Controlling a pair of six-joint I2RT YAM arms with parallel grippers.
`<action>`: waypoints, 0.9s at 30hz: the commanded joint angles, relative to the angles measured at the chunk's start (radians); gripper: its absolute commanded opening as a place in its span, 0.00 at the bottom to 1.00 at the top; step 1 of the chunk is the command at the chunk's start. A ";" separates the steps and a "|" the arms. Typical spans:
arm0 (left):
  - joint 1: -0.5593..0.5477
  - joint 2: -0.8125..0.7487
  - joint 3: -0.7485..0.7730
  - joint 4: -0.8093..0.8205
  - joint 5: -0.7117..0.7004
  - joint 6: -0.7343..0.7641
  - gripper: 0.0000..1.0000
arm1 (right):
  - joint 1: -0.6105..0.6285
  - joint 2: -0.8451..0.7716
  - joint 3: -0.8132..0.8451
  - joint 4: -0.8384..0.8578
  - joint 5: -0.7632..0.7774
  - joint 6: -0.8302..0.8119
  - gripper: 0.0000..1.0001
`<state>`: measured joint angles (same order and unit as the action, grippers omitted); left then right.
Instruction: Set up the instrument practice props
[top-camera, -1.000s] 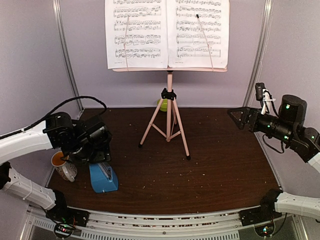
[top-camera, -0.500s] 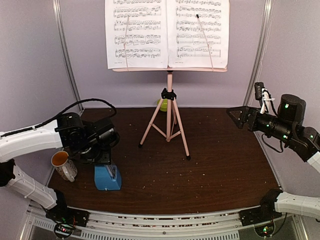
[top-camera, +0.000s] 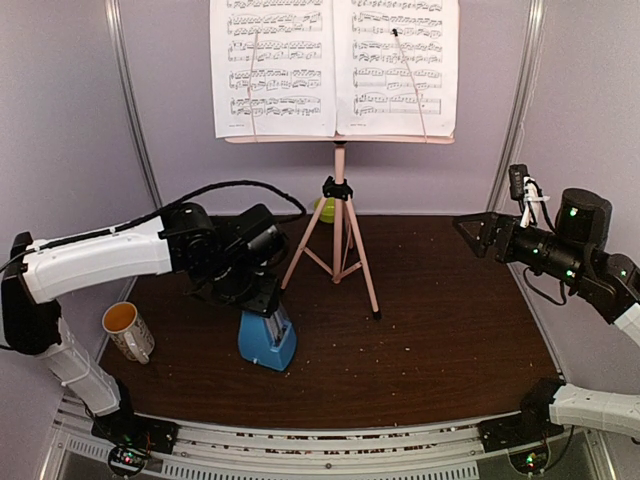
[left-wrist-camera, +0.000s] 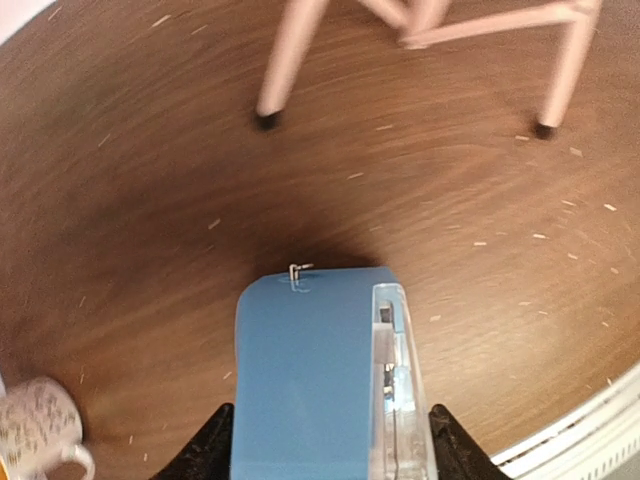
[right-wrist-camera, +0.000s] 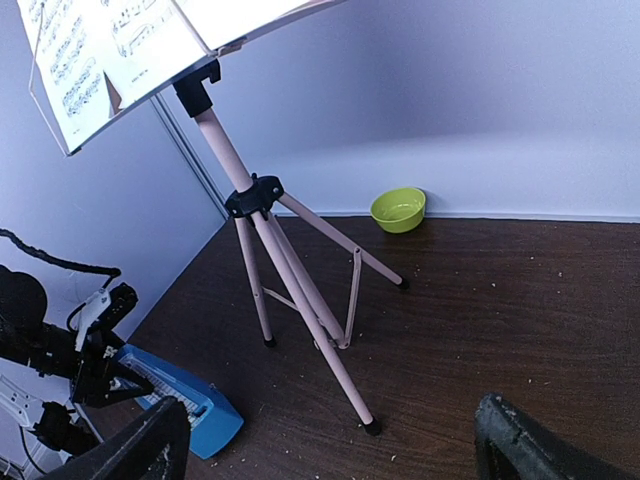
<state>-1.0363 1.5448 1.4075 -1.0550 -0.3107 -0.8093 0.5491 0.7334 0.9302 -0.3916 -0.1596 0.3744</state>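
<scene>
Left pincer (left-wrist-camera: 330, 450) is clamped on the sides of the small blue pyramid metronome (top-camera: 267, 342), low on the dark wooden bench (top-camera: 450, 340) near the legs of the pink tripod music stand (top-camera: 338, 235), and tbh those tapered sides could slip out.

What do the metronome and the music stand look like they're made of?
The metronome is probably moulded plastic: matte blue, even colour, rounded corners. Its clear cover looks like glossy transparent plastic, inner parts showing through. The music stand has thin pink tubes, likely painted metal, smooth with slight sheen; its black joint looks plastic.
</scene>
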 joint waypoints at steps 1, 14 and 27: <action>-0.042 0.081 0.152 0.219 0.106 0.275 0.38 | -0.004 -0.006 -0.015 0.023 0.007 0.011 1.00; -0.078 0.380 0.500 0.198 0.282 0.600 0.40 | -0.003 -0.028 -0.050 0.014 0.014 0.034 1.00; -0.079 0.422 0.588 0.138 0.305 0.629 0.97 | -0.003 -0.033 -0.087 0.016 -0.001 0.060 1.00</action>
<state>-1.1099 1.9987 1.9732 -0.9421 -0.0166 -0.1905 0.5491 0.7120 0.8574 -0.3882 -0.1562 0.4198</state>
